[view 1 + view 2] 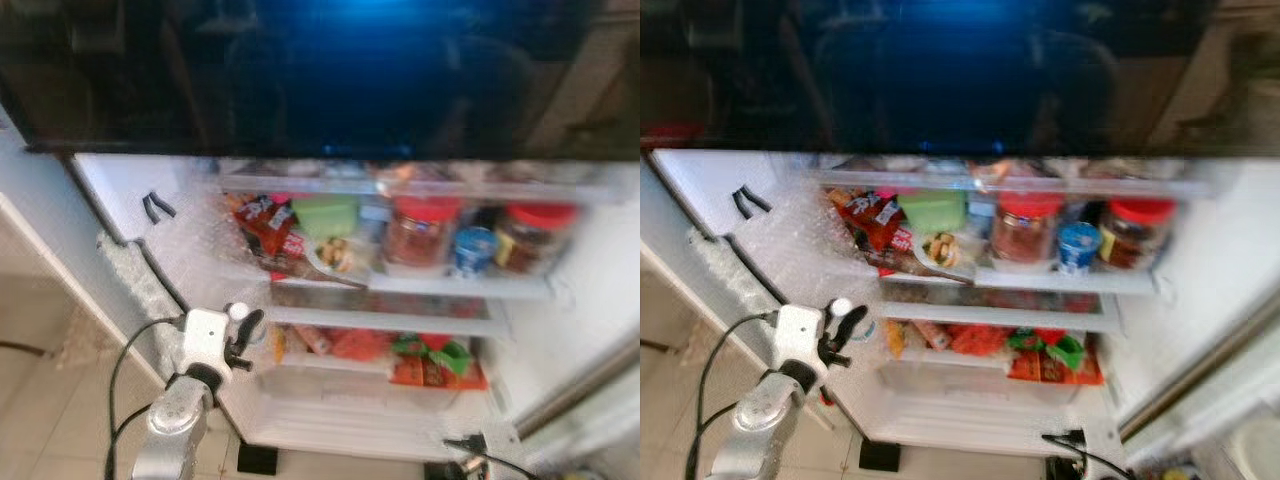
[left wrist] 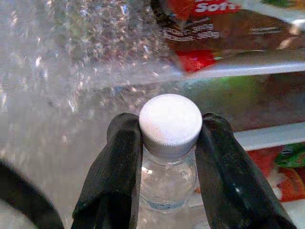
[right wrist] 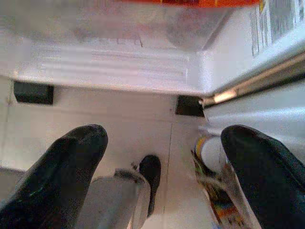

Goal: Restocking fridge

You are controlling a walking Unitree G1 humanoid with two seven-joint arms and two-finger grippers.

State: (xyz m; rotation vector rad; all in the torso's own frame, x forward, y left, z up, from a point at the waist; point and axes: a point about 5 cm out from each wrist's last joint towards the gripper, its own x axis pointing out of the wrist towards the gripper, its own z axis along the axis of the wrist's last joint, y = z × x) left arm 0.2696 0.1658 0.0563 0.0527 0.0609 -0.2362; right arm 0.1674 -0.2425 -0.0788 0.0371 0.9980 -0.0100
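My left gripper (image 2: 169, 143) is shut on a clear water bottle (image 2: 167, 176) with a white cap (image 2: 170, 121), its fingers (image 2: 116, 171) clamping the neck. In the eye views the same gripper (image 1: 243, 335) holds the cap (image 1: 237, 311) just outside the open fridge (image 1: 400, 300), level with the lower shelf's left end. The shelves hold a red snack bag (image 1: 268, 228), a green box (image 1: 325, 214), red-lidded jars (image 1: 420, 232) and a blue cup (image 1: 474, 250). My right gripper (image 3: 164, 157) hangs open over the floor by the fridge's base.
The fridge's left inner wall (image 1: 190, 250) glitters with clear plastic close to the bottle. The lower shelf holds red and green packets (image 1: 430, 362). A black cable (image 1: 125, 370) loops beside my left arm. Tiled floor (image 1: 40, 400) lies to the left. A small can (image 3: 212, 152) sits below the right gripper.
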